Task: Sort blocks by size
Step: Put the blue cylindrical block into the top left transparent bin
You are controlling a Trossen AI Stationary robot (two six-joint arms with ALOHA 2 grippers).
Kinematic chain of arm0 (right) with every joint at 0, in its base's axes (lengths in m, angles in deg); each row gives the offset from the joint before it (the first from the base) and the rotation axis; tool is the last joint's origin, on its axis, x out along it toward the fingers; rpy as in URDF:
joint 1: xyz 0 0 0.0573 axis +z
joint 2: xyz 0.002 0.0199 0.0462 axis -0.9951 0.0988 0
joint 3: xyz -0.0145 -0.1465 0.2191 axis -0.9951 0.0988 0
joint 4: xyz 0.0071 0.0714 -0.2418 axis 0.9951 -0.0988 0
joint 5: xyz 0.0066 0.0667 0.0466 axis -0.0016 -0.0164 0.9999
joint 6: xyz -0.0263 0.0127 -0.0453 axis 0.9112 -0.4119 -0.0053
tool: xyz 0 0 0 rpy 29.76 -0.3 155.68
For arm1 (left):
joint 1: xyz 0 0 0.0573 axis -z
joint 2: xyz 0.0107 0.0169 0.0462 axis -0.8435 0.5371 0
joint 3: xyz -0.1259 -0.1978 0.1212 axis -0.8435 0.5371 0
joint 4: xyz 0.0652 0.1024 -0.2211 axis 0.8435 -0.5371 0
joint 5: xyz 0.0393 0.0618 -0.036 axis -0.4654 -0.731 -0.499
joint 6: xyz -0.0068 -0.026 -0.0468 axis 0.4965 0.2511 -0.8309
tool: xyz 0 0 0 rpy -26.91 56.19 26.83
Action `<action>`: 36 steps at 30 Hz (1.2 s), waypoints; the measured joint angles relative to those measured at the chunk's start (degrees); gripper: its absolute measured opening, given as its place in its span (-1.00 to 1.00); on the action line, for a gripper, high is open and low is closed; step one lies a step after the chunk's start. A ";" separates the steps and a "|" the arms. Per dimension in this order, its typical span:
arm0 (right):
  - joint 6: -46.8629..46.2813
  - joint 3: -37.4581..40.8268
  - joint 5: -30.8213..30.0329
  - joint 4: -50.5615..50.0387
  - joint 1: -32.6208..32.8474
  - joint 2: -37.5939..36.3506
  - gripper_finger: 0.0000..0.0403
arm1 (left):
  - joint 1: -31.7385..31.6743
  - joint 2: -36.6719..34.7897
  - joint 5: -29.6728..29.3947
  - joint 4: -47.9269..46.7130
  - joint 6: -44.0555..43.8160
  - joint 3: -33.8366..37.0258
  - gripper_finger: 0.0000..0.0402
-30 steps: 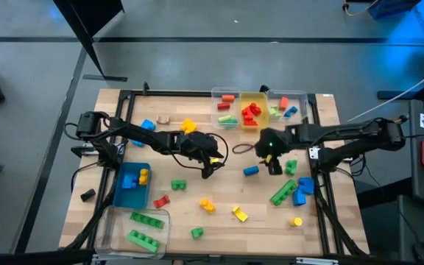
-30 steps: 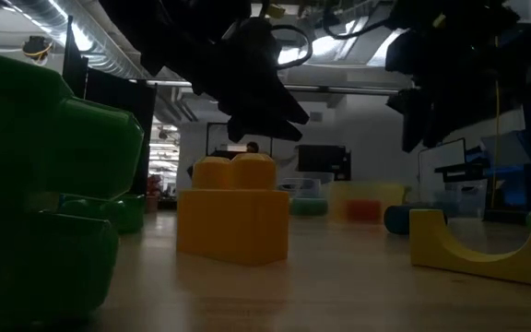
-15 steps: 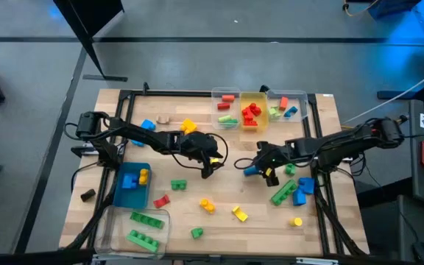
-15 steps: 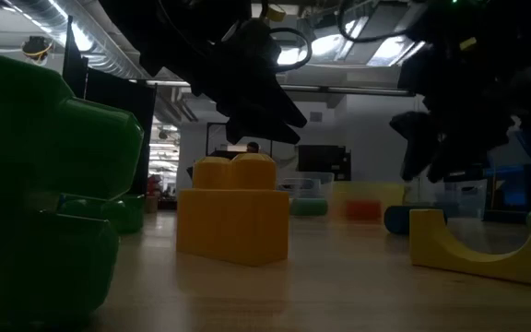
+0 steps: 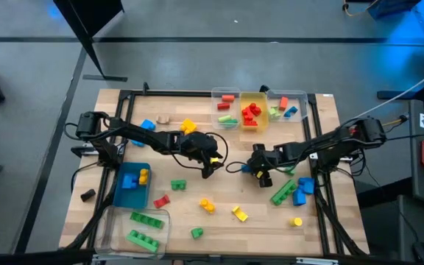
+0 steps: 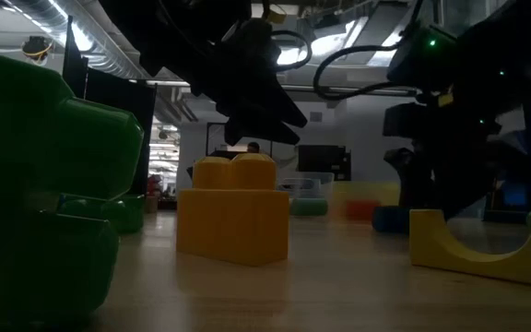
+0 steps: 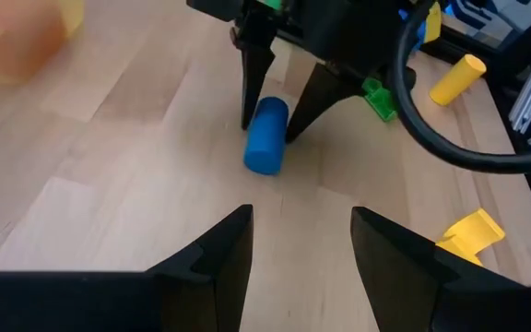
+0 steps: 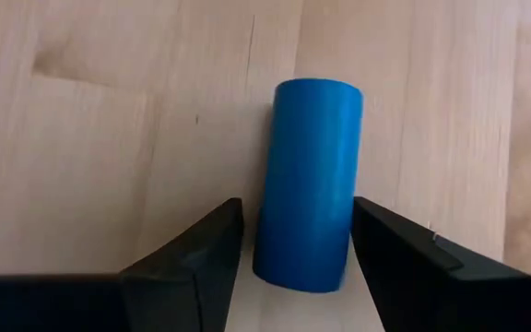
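Observation:
A blue cylinder block (image 8: 309,184) lies on its side on the wooden table, right of centre (image 5: 248,171). My right gripper (image 5: 258,174) is open and points steeply down over it. One finger (image 7: 250,88) stands on each long side of the cylinder, tips near the table, with narrow gaps. My left gripper (image 7: 300,242) hovers open and empty above the table's middle (image 5: 208,166), aimed toward the cylinder. Other loose blocks lie along the near half: green (image 5: 178,184), red (image 5: 160,200), orange (image 5: 207,206) and a yellow arch (image 5: 239,214).
Two clear bins (image 5: 227,109) and a yellow one holding blocks stand at the far edge. A blue bin (image 5: 132,180) and a clear bin with green bars (image 5: 140,228) sit at the near left. A green bar (image 5: 283,193), blue blocks (image 5: 302,188) and a yellow cylinder (image 5: 297,221) lie near the right arm.
My right gripper has come down and toward the table's left and near edge, onto the blue cylinder. It stays open and its fingers now stand astride the block. The cylinder has not moved, and my left gripper has kept still.

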 joint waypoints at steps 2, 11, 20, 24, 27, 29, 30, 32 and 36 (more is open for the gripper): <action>-1.19 0.00 0.57 0.28 0.00 0.81 -0.01 | 0.00 0.00 0.00 0.02 -0.15 0.00 -0.16; -2.31 -1.09 1.01 -0.25 0.00 1.09 -0.33 | 0.00 0.00 0.00 0.02 -0.63 0.00 -0.16; -2.54 -7.10 -1.80 -0.09 0.00 1.37 -0.33 | 0.00 0.00 0.00 0.21 -0.63 0.00 -0.16; 0.24 -10.92 -5.11 -0.10 0.00 1.37 -0.30 | 0.00 0.00 0.00 0.30 -0.68 0.00 -0.16; 4.57 -13.97 -9.02 -0.33 0.00 1.37 -0.31 | 0.00 0.00 0.02 0.33 -0.77 0.00 -0.16; 8.38 -16.13 -12.20 -0.31 -0.24 1.35 -0.31 | 0.01 0.00 0.01 0.34 -0.74 0.00 -0.16; 10.05 -17.05 -13.52 -0.86 -0.44 1.35 -0.31 | 0.01 0.00 -0.11 0.27 -0.74 0.01 -0.16; 12.81 -18.61 -15.72 -1.95 -1.33 1.37 -0.31 | -0.05 -0.22 -0.24 -0.04 -0.73 0.04 -0.16; 15.83 -21.62 -18.64 1.05 -4.91 0.95 -0.30 | -0.54 -1.17 0.26 -0.82 -1.68 0.12 -0.16</action>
